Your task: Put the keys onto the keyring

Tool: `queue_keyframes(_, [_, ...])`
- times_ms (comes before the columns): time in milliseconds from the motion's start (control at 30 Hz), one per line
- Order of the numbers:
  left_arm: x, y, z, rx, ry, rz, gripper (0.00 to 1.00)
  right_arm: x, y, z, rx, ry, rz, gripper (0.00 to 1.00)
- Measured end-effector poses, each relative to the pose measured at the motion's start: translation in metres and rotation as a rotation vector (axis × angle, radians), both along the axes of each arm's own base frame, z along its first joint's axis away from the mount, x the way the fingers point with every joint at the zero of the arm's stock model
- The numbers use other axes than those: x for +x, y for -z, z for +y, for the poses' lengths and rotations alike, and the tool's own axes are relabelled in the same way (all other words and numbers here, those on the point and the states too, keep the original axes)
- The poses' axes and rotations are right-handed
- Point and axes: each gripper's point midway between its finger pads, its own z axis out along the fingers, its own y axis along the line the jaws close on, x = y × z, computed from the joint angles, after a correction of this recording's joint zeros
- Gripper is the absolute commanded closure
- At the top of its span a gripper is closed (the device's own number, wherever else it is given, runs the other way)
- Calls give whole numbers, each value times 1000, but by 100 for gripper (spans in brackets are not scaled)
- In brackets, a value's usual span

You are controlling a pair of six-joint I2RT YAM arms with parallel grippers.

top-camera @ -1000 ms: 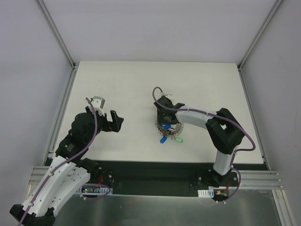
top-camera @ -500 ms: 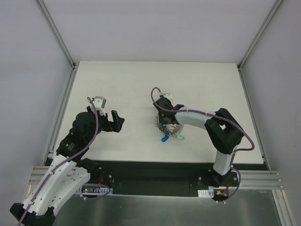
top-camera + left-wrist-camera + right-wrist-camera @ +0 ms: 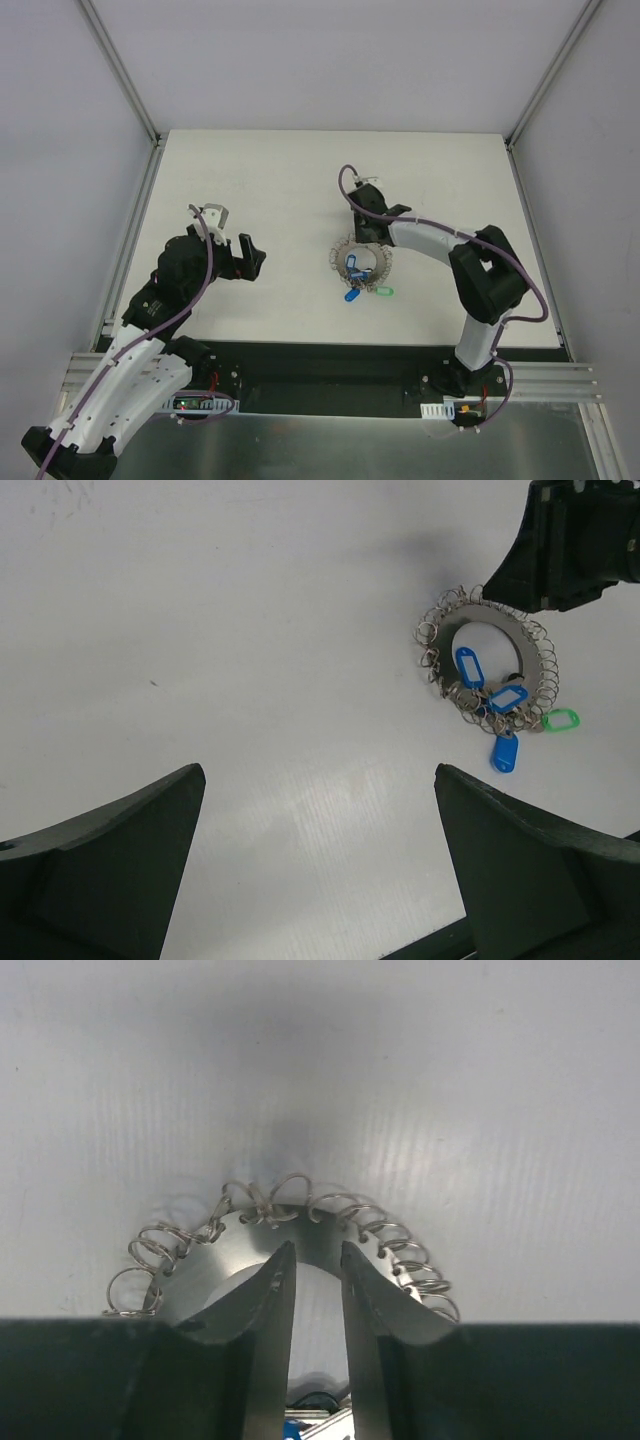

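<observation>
The keyring [image 3: 383, 258] lies flat on the white table, a silvery band with wire coils round its edge, also in the left wrist view [image 3: 490, 615]. Keys with blue tags [image 3: 468, 666] rest in and on its opening. Another blue one [image 3: 350, 296] and a green one [image 3: 384, 292] lie just off its near rim. My right gripper [image 3: 367, 236] hovers at the ring's far edge. Its jaws [image 3: 317, 1247] stand a narrow gap apart over the band [image 3: 230, 1240], with only table between them. My left gripper [image 3: 228, 240] is wide open and empty, well left of the ring [image 3: 318, 770].
The right arm's black wrist [image 3: 580, 540] fills the top right corner of the left wrist view. Aluminium frame rails [image 3: 125, 240] run along the table's left and right sides, and white walls close it in.
My right gripper has drawn back from over the ring toward the far side, and its jaws have narrowed. The ring and keys now lie uncovered. The left arm has barely moved.
</observation>
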Motion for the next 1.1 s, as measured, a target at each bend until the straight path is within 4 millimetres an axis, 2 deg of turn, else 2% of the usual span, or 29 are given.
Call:
queue_keyframes(33, [0, 0, 0, 0, 0, 1, 1, 3, -4, -6, -4, 4, -7, 56])
queue_keyframes(133, [1, 0, 1, 3, -6, -1, 1, 8, -27, -26, 7, 29, -51, 43])
queue_keyframes(233, [2, -2, 6, 6, -32, -15, 1, 7, -65, -57, 39, 78, -132, 35])
queue_keyframes(333, [3, -9, 15, 5, -81, -48, 1, 1, -111, -103, 75, 172, -245, 27])
queue_keyframes(467, [5, -25, 33, -13, -189, -114, 1, -26, -161, -161, 93, 302, -392, 13])
queue_keyframes(533, [5, -32, 44, -21, -248, -147, 1, -44, -179, -180, 93, 342, -451, 6])
queue_keyframes(667, [5, -46, 64, -37, -356, -206, 1, -85, -212, -214, 91, 418, -580, 0])
queue_keyframes(767, [2, -53, 74, -39, -401, -241, 1, -113, -228, -236, 90, 468, -670, 3])
queue_keyframes(867, [-1, -62, 84, -44, -438, -282, 1, -134, -232, -252, 83, 506, -734, 4])
queue_keyframes(967, [-5, -74, 89, -63, -454, -334, 1, -152, -225, -266, 58, 537, -766, 4])
queue_keyframes(1100, [-7, -79, 91, -76, -456, -368, 1, -161, -215, -275, 28, 555, -770, 4])
